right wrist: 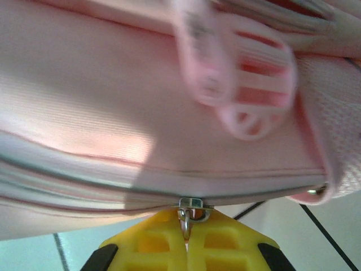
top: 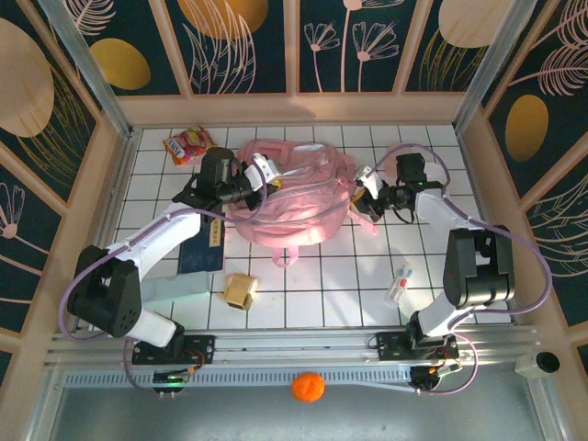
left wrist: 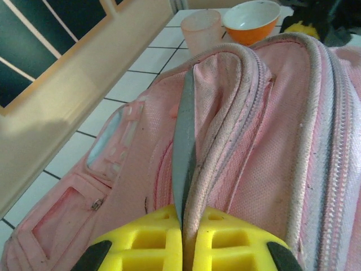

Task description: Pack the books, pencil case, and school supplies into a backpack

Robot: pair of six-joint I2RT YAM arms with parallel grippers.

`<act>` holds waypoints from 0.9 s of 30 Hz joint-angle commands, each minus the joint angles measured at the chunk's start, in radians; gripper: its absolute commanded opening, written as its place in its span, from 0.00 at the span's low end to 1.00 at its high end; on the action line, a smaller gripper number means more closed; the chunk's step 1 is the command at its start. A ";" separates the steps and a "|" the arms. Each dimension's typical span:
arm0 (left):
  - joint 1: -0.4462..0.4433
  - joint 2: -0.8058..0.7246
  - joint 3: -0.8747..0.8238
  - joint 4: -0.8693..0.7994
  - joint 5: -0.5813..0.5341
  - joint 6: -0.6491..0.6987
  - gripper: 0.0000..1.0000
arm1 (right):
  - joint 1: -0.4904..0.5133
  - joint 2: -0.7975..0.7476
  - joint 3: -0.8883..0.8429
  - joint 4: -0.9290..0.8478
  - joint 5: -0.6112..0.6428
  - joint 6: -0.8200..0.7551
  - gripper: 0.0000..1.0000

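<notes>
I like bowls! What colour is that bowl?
The bowl is orange outside, white inside; left wrist view.

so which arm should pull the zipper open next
Right. The right pincer is shut on the zipper pull; the left pincer is pinching a backpack fold, probably bracing it.

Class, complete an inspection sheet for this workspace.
Surface: white tiled table.
Job's things: matte pink backpack mid-table; thin dark navy book, pale mint-green pouch and small tan-yellow box outside it, left side; white oblong item with red marks, right side.
Clutter: red-orange snack bag, pink cup, orange bowl, orange ball near the arm bases.
Tools: left tool shut on a backpack fold; right tool shut on metal zipper pull.
Cables: lavender cables loop along both arms.
Surroundings: wooden frame, dark floral panels.
</notes>
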 commanded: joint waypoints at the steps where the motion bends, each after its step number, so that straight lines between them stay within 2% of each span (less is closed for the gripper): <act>1: -0.015 -0.032 -0.005 0.113 -0.132 -0.066 0.00 | 0.056 -0.049 0.008 -0.072 0.049 0.030 0.00; 8: -0.044 0.023 0.014 0.114 -0.356 -0.163 0.00 | 0.112 -0.123 0.015 -0.133 0.084 0.069 0.00; 12: -0.055 0.045 0.032 0.129 -0.390 -0.263 0.00 | 0.169 -0.173 0.009 -0.142 0.132 0.148 0.00; 16: -0.131 0.057 0.034 0.183 -0.475 -0.343 0.00 | 0.200 -0.194 0.005 -0.099 0.174 0.292 0.00; 23: -0.196 0.109 0.081 0.178 -0.669 -0.647 0.00 | 0.289 -0.228 0.025 -0.206 0.209 0.341 0.00; 27: -0.228 0.144 0.106 0.203 -0.691 -0.672 0.00 | 0.332 -0.240 0.030 -0.213 0.161 0.409 0.00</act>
